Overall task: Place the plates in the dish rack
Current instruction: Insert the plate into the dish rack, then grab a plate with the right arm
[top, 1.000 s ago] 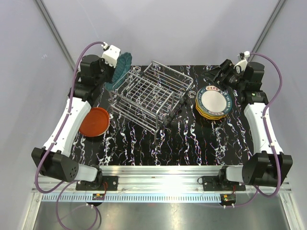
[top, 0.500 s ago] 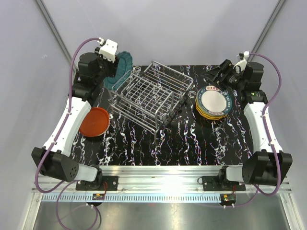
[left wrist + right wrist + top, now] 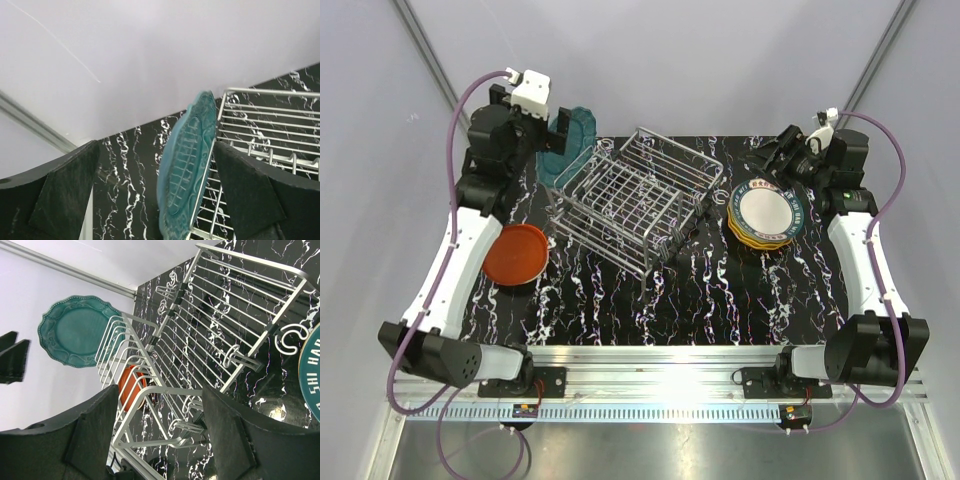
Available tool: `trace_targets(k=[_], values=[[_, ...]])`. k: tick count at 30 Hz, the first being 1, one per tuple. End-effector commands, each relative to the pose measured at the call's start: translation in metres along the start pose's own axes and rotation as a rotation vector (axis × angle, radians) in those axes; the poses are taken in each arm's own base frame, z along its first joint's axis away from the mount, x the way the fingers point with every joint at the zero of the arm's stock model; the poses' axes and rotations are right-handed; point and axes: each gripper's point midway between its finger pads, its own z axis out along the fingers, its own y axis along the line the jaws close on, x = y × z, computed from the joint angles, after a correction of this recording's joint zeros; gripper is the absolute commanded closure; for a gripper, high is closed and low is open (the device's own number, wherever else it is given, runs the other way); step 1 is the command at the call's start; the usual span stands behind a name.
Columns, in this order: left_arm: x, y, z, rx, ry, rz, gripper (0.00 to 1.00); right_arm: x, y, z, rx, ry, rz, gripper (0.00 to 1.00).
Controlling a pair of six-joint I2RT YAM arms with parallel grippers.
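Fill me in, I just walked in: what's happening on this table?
The left gripper hangs open at a teal plate standing on edge against the far left end of the dish rack, without gripping it. A red plate lies flat on the table beside that arm. The right gripper, open and empty, hovers by the stack of plates on the right.

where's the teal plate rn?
Top view, far-left corner of the table: the teal scalloped plate stands on edge, leaning against the left end of the dish rack, right in front of the open left claw.
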Motion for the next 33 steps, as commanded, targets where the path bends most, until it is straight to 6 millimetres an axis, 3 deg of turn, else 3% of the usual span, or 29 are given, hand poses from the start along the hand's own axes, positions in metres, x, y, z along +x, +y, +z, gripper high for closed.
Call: trace_targets(k=[1, 5, 10, 14, 16, 18, 25, 33], values=[[-0.076, 0.034, -0.047, -0.121, -0.198, -0.048, 0.01, -0.010, 0.026, -0.013, -0.048, -0.032, -0.064, 0.25], [-0.078, 0.034, -0.070, -0.122, -0.199, -0.113, 0.01, -0.010, 0.024, -0.017, -0.027, -0.049, -0.059, 0.24], [-0.045, 0.016, -0.099, -0.070, -0.154, -0.236, 0.16, -0.017, -0.009, -0.028, 0.160, -0.158, -0.052, 0.27], [-0.018, -0.002, -0.121, -0.019, -0.112, -0.322, 0.01, -0.017, -0.035, -0.034, 0.280, -0.203, -0.032, 0.31], [-0.003, -0.006, -0.134, -0.016, -0.103, -0.331, 0.01, -0.020, -0.056, -0.041, 0.378, -0.250, -0.005, 0.35], [0.007, -0.004, -0.147, -0.045, -0.120, -0.338, 0.01, -0.019, -0.083, -0.048, 0.480, -0.284, 0.035, 0.41], [0.030, 0.019, -0.176, -0.218, -0.216, -0.344, 0.01, -0.004, -0.152, -0.059, 0.601, -0.296, 0.194, 0.40], [0.057, 0.028, -0.189, -0.316, -0.265, -0.371, 0.01, 0.012, -0.208, -0.066, 0.767, -0.305, 0.230, 0.34]])
